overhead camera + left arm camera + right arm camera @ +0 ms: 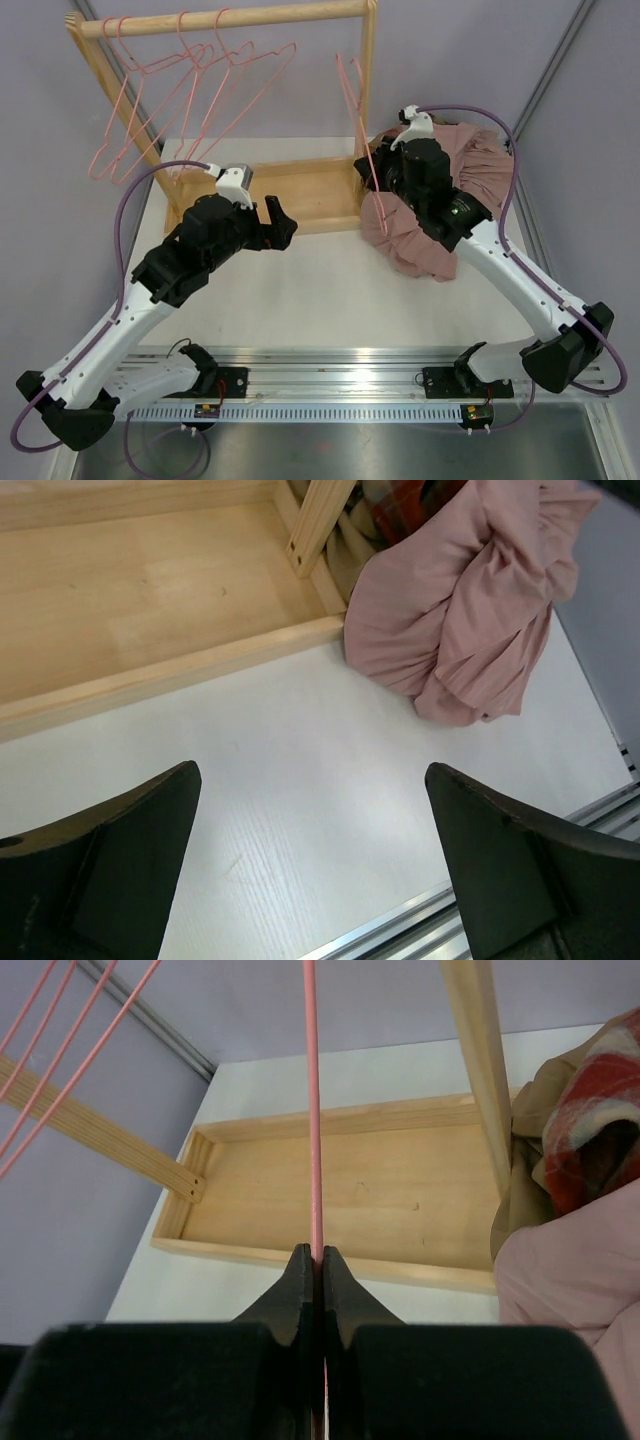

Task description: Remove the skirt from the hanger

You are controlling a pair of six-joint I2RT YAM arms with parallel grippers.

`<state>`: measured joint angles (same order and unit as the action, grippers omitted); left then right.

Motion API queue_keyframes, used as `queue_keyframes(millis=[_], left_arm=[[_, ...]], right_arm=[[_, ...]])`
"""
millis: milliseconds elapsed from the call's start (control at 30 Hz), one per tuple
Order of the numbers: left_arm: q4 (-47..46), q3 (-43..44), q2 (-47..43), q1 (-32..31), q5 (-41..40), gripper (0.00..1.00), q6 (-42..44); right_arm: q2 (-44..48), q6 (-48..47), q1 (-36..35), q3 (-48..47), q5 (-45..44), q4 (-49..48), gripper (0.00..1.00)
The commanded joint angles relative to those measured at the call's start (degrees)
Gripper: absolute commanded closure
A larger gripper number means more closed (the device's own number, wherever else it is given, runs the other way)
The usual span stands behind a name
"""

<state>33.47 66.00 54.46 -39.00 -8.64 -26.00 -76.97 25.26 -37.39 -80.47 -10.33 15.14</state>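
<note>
Black and spread wide, the left end effector (278, 222) hangs empty over the white desk (330, 290), just short of the pale wooden rack (300, 195). To its right, the right end effector (315, 1255) is pressed together on the thin pink wire hanger (311, 1110), whose wire runs straight up from its tips. The dusty-pink pleated skirt (400, 250) lies heaped just below and right of that end effector, the nearer one. Whether cloth still clings to the hanger is hidden.
</note>
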Motion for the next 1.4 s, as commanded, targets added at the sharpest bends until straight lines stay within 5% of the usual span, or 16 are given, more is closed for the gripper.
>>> queue_keyframes(millis=[0, 167, 600, 1000, 1167, 1367], left_arm=[[-3.1, -2.5, -2.2, -0.1, -1.5, 0.01, -1.2], [-5.5, -8.0, -5.7, -0.2, 1.2, 0.01, -4.1], [-8.6, -22.6, -15.0, -0.2, 0.6, 0.01, -6.4], [-8.9, -23.1, -17.3, -0.3, 1.0, 0.01, -8.4], [-9.0, -23.5, -17.3, -0.4, 1.0, 0.01, -8.3], [-10.0, -23.9, -16.2, -0.3, 1.1, 0.01, -8.3]], right_arm=[[-2.5, 6.4, 3.9, 0.3, 10.0, -6.4, 1.0], [-11.5, 9.4, 6.0, -7.5, 16.1, -9.0, 1.0], [-27.3, 8.9, 6.4, -37.6, 16.1, -1.2, 1.0], [-49.2, 13.6, 6.8, -68.7, 11.0, 15.5, 1.0], [-50.0, 16.1, 6.9, -65.7, 10.7, 16.8, 1.0], [-42.1, 17.3, 6.9, -46.8, 7.0, 14.2, 1.0]])
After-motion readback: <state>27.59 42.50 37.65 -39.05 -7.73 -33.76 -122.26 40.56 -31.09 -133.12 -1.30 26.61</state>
